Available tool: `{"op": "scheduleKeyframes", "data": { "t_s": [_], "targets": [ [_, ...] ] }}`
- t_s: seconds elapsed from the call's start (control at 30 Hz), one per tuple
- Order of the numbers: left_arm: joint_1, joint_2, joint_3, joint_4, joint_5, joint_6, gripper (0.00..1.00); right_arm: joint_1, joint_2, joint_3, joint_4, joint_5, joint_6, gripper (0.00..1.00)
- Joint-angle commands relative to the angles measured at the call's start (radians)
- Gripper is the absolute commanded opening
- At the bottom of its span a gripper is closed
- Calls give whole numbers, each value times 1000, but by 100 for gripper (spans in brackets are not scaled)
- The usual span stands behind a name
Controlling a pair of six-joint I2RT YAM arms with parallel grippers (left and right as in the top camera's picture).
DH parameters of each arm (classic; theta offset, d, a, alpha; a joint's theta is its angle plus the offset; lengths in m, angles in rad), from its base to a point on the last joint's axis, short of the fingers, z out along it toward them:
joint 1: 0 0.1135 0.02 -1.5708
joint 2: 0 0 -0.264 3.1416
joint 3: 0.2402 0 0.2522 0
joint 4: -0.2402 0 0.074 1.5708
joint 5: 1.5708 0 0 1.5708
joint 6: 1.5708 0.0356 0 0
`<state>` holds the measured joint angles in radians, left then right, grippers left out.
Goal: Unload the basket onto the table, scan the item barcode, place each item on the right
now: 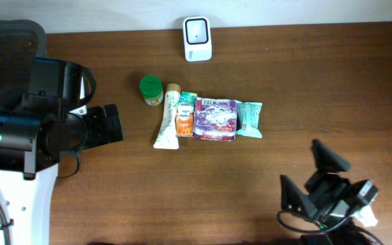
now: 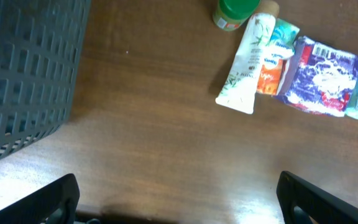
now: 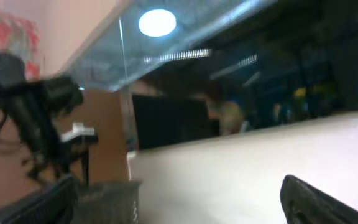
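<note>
Left pincer [image 1: 115, 124] (jaws apart) faces nearby tube [image 1: 167, 124].

White scanner [image 1: 197, 39] w/ dark window lies flat. Below it, items in a touching row: green-lid jar [image 1: 151, 89] upright, then white tube [image 1: 167, 117], orange pouch [image 1: 185, 116], purple packet [image 1: 216, 119], teal packet [image 1: 250, 119] — all flat.

The room looks like an office or lab staged as a shop checkout. A brown wooden surface [image 1: 203, 197] carries a white barcode scanner [image 1: 197, 39], a row of packaged groceries [image 1: 206, 117] and a dark mesh basket [image 2: 23, 68]. Beyond it are a glass partition [image 3: 185, 43] and a round ceiling light [image 3: 157, 22].
</note>
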<state>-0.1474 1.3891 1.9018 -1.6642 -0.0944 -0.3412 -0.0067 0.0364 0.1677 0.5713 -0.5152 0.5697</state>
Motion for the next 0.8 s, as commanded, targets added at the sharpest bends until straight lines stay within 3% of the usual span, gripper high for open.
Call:
{"op": "scheduleKeyframes", "data": {
  "t_s": [0.0,0.1,0.17,0.23,0.33,0.4,0.53,0.77],
  "targets": [
    [0,-13,-2,-2,-3,-10,99,6,108,284,-174,56,-232,99],
    [0,-13,-2,-2,-3,-10,99,6,378,668,-655,72,-534,99],
    [0,-13,-2,-2,-3,-10,99,6,565,862,-934,213,-648,99],
    [0,-13,-2,-2,-3,-10,99,6,832,1090,-1230,335,-671,99],
    [0,-13,-2,-2,-3,-10,99,6,1097,1288,-1484,273,-670,99],
    [0,-13,-2,-3,-3,-10,99,6,1245,1355,-1587,237,-667,99],
    [0,-13,-2,-3,-3,-10,99,-10,1449,1358,-1589,175,-614,99],
    [0,-13,-2,-2,-3,-10,99,-112,1845,1358,-1588,-152,-664,96]
  ]
}}
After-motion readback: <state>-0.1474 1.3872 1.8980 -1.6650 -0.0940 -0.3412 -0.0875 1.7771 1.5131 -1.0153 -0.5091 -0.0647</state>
